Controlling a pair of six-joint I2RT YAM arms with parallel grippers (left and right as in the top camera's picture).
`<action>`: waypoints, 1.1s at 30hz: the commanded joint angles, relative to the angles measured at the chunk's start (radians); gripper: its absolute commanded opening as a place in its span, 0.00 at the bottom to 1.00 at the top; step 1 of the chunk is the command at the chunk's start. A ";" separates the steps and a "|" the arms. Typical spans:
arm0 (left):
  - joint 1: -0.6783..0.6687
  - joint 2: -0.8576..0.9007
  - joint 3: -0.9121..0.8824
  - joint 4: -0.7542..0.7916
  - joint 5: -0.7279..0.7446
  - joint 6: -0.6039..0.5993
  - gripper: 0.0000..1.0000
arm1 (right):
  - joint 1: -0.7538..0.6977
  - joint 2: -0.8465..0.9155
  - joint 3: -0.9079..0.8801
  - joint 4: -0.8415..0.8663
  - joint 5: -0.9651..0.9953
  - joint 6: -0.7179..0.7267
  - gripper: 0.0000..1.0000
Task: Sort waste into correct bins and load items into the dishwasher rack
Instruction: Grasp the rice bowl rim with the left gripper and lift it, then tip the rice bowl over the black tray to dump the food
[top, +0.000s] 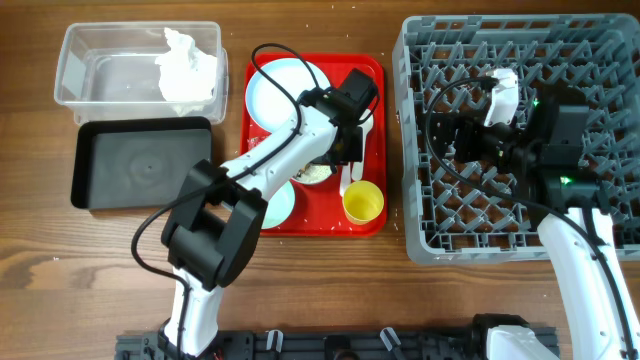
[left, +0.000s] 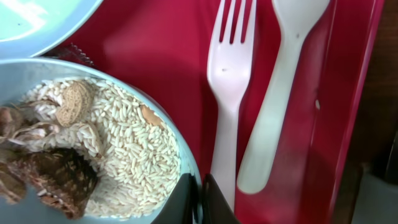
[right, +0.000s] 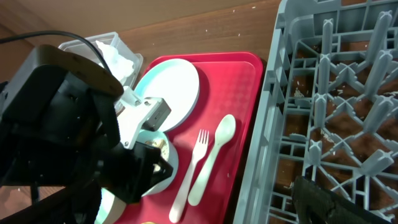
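My left gripper is shut on the rim of a pale blue-green bowl that holds white rice and brown food scraps. The bowl sits on the red tray, and the gripper shows in the overhead view. A white fork and spoon lie just right of the bowl. The pale blue plate is at the tray's back, a second bowl at its front left, the yellow cup at its front right. My right gripper is open and empty over the grey rack. The napkin lies in the clear tub. The red wrapper is hidden.
The black tray sits in front of the clear tub, left of the red tray. The left arm stretches over the red tray's left half. The rack's wall rises close beside the red tray's right edge.
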 joint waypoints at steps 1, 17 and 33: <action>-0.003 -0.065 0.023 -0.019 0.013 0.038 0.04 | -0.004 0.001 0.015 0.003 -0.013 0.002 1.00; 0.026 -0.285 0.023 -0.045 0.013 0.117 0.04 | -0.004 0.001 0.015 0.005 -0.013 0.000 1.00; 0.511 -0.468 0.011 -0.249 0.269 0.325 0.04 | -0.004 0.001 0.015 0.006 -0.013 0.000 1.00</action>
